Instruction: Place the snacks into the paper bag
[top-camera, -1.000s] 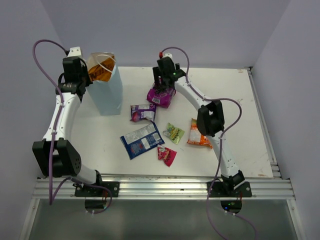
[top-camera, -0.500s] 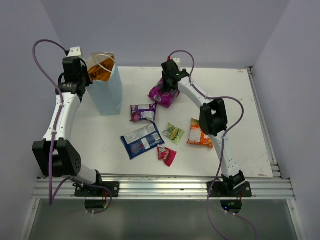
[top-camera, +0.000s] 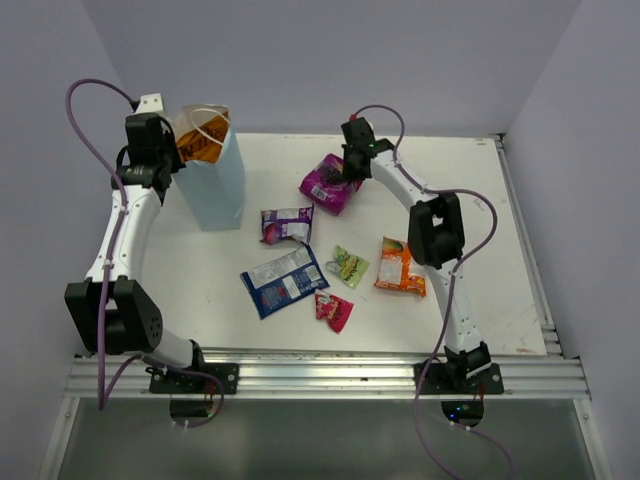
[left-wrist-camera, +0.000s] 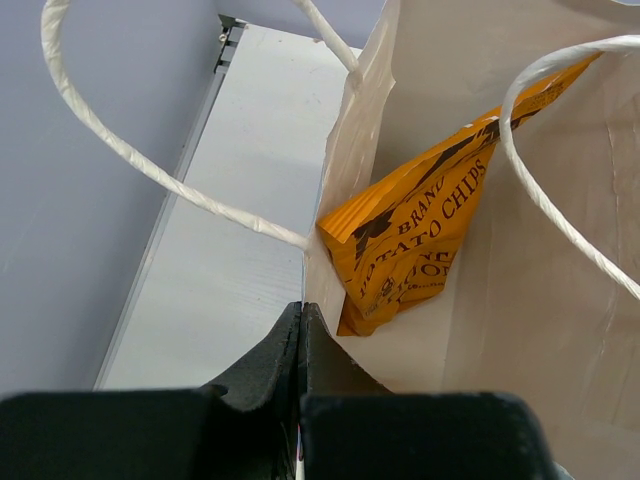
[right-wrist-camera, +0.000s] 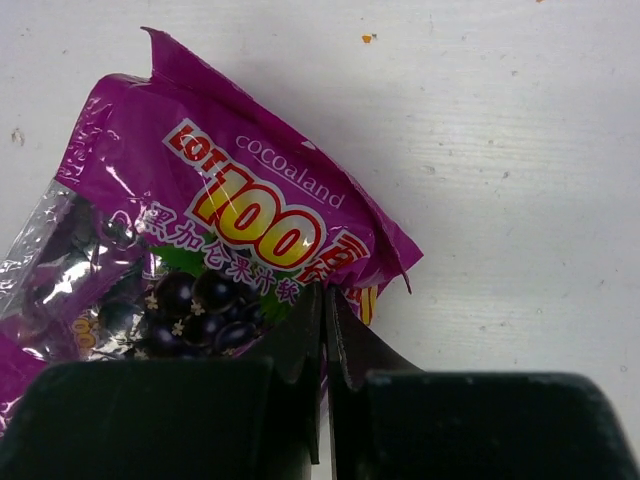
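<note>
Nearest me, five loose snacks (top-camera: 284, 279) wait on the counter (top-camera: 480, 200). Beyond them, my right fingers (right-wrist-camera: 300, 340) pinch only the edge seam of the magenta packet (right-wrist-camera: 230, 210), so I reckon the slick foil could slip free mid-carry. Far left, my left fingers (left-wrist-camera: 265, 365) clamp the rim of the paper bag (top-camera: 218, 190), and a tug there could topple it.

Right hand (top-camera: 349, 172) shifted rightward, then pinched magenta packet (top-camera: 328, 184).
</note>
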